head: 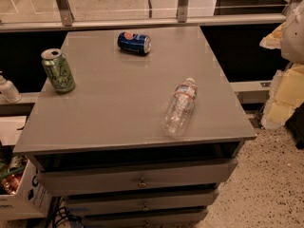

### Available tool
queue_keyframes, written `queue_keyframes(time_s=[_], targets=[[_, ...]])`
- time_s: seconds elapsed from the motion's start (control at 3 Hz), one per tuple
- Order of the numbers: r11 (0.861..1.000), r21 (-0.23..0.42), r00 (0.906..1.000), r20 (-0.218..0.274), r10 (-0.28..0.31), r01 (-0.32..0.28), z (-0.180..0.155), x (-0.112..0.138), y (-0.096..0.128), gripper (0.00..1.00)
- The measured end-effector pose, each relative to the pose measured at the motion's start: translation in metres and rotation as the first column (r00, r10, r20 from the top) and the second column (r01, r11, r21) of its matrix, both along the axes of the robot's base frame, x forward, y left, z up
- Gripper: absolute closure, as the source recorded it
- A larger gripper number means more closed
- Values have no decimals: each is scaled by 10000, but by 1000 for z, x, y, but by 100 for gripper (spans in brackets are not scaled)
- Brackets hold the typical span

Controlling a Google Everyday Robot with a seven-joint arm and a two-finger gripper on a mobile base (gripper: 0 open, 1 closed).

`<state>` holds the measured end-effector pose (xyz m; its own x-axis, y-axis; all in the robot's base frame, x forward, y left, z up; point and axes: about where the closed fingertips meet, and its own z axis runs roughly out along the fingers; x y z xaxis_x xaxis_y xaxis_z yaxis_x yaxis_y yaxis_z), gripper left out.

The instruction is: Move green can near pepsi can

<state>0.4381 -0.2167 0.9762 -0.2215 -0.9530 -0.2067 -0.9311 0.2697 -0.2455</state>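
Observation:
The green can (58,71) stands upright near the left edge of the grey cabinet top (118,113). It is light green with pale swirls and a silver top. The pepsi can (134,42) lies on its side near the back edge, dark blue with a round red, white and blue logo. The two cans are well apart. My gripper (290,32) shows only as a pale shape at the upper right edge of the view, beyond the right side of the cabinet and far from both cans. It holds nothing that I can see.
A clear plastic bottle (179,109) lies on its side at the front right of the top. Drawers (137,177) are below. A white bottle (8,90) stands on a ledge at left. A box (19,194) sits on the floor at lower left.

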Motion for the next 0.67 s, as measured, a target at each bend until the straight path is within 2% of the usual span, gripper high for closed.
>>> queue_keyframes(time_s=[0.33,0.67], targets=[[10000,0,10000,0,0,0,0,0,0,0],[9985,523,9997,-180,181,-171,-5,4,5,0]])
